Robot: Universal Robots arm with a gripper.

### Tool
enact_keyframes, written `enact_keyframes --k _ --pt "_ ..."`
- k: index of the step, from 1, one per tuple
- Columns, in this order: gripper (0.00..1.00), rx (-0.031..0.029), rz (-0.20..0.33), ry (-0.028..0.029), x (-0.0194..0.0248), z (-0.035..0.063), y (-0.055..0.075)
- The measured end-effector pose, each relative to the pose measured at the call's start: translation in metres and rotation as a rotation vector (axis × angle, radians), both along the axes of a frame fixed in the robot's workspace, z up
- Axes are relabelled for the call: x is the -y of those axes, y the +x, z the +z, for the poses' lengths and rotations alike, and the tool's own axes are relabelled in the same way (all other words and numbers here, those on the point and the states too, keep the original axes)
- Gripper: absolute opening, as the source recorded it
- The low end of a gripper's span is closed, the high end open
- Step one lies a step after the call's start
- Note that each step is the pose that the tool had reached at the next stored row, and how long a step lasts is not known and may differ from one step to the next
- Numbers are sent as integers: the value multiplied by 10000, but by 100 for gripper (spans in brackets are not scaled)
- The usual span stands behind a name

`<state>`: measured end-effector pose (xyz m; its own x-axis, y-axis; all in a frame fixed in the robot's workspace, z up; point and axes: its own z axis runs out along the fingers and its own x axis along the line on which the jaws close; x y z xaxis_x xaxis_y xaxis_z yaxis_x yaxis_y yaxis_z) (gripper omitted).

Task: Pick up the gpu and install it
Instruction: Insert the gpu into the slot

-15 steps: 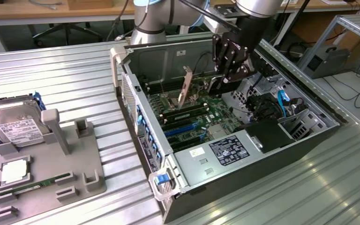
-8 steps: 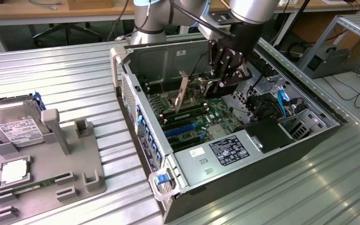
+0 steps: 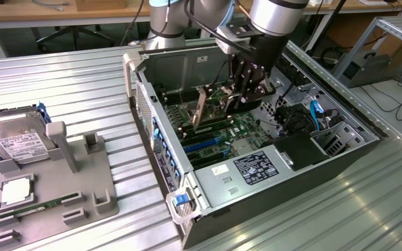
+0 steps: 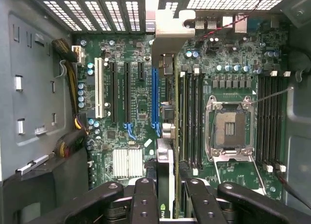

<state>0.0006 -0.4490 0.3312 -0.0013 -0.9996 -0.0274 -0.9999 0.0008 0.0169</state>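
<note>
Gpu (image 4: 166,156) held over motherboard (image 4: 127,151)
My fingers (image 4: 145,197) grip it on edge, long axis running just beside the blue slot (image 4: 155,102).

The surface (image 3: 61,83) is silvery, ribbed in parallel stripes. At eight o'clock in the exterior view sits a plain grey tray (image 3: 54,198). At nine o'clock is a silver hard drive (image 3: 16,141) with a white label. The case (image 3: 285,204) is black outside and grey within. Its motherboard (image 4: 131,117) is green, with one white slot (image 4: 98,88) and one blue slot (image 4: 155,97). The gpu (image 4: 165,165), seen edge-on, seems dark, and its bracket (image 4: 167,27) is pale cream. The claw (image 4: 165,185) is black.
</note>
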Motion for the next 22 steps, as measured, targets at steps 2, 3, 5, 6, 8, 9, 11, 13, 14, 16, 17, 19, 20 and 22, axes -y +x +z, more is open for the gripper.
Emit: enact_keyframes --k 2,3,5,6,8,9,11,13,14,16,17,19,20,22 --pt "27 14 6 -2 0 -39 -27" --pt "27 21 10 -2 0 -57 -40" --pt "27 39 17 0 0 -103 -72" --pt "27 48 20 0 0 -126 -88" --pt "27 59 26 -1 0 -170 -119" --pt "27 63 27 -1 0 -188 -131" --pt "27 69 30 -1 0 -227 -158" --pt "27 76 34 -1 0 -267 -184" --pt "27 82 36 0 0 -294 -199" --pt "27 89 38 0 0 -323 -210" --pt "27 90 38 -1 0 -330 -211" --pt "27 91 38 0 0 -334 -213" --pt "27 91 38 1 0 -353 -214" --pt "27 90 38 -1 0 -392 -216"
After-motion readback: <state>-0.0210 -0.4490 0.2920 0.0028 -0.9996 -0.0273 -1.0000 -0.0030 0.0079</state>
